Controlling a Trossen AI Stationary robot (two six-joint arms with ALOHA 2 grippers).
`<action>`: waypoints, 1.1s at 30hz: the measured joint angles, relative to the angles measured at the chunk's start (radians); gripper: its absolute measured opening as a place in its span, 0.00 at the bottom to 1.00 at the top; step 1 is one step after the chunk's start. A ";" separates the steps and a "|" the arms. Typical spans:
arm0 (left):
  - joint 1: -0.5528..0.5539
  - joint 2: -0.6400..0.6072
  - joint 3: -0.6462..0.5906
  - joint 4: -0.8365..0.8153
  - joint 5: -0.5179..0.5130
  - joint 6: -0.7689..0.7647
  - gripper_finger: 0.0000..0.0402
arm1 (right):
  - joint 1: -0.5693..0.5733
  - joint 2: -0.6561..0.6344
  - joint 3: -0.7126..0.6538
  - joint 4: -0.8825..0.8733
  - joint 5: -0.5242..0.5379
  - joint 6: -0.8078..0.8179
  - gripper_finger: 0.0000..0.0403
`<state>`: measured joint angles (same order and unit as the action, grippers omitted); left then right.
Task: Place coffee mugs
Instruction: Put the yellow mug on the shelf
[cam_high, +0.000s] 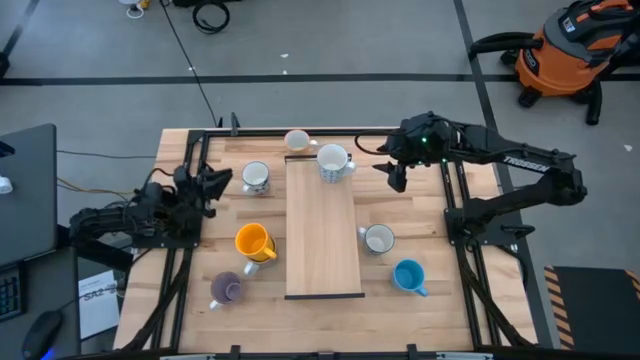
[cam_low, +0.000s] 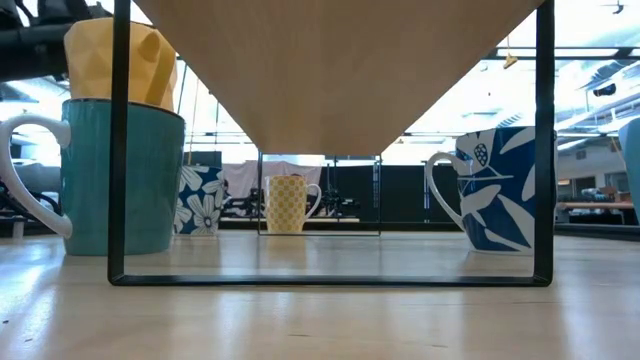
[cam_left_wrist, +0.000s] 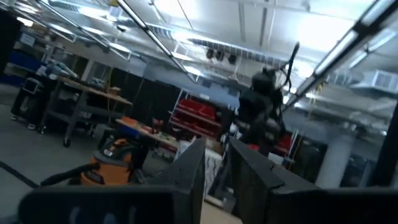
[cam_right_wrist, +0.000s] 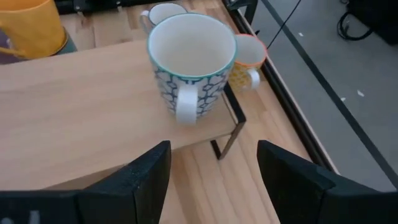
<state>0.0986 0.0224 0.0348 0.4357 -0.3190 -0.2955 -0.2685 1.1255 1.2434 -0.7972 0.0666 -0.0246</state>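
Note:
A white mug with a blue lattice pattern (cam_high: 334, 162) (cam_right_wrist: 189, 62) stands upright on the far right corner of the raised wooden shelf (cam_high: 323, 235), its handle (cam_right_wrist: 186, 109) turned toward my right gripper (cam_high: 397, 178) (cam_right_wrist: 214, 168). That gripper is open and hovers just right of the mug without touching it. My left gripper (cam_high: 215, 183) (cam_left_wrist: 216, 144) is moving, nearly shut, at the table's left, beside a patterned white mug (cam_high: 256, 177). On the tabletop stand a teal mug with a yellow mug (cam_high: 254, 243) stacked on it, a purple mug (cam_high: 227, 290), a white mug (cam_high: 378, 239), a blue mug (cam_high: 408, 276) and a small yellow-patterned mug (cam_high: 297, 140) (cam_right_wrist: 245, 62).
The shelf is a light plank on a thin black frame (cam_low: 330, 280), and its legs stand between the mugs. Black rails (cam_high: 455, 190) run along both sides of the table. Bare plank lies near of the shelf mug. A dark monitor (cam_high: 28, 190) sits off the table's left.

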 joint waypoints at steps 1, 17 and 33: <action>0.000 0.012 0.017 0.005 -0.006 -0.006 0.22 | -0.006 0.000 0.000 0.005 -0.001 0.000 0.61; 0.000 0.382 0.347 -0.060 -0.001 0.018 0.38 | -0.066 0.000 0.000 0.216 -0.008 -0.077 0.61; 0.024 0.514 0.405 -0.050 -0.208 0.132 0.38 | -0.136 0.001 0.000 0.265 -0.094 -0.103 0.61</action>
<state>0.1222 0.5368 0.4399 0.3861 -0.5271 -0.1634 -0.4049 1.1263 1.2434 -0.5325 -0.0273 -0.1274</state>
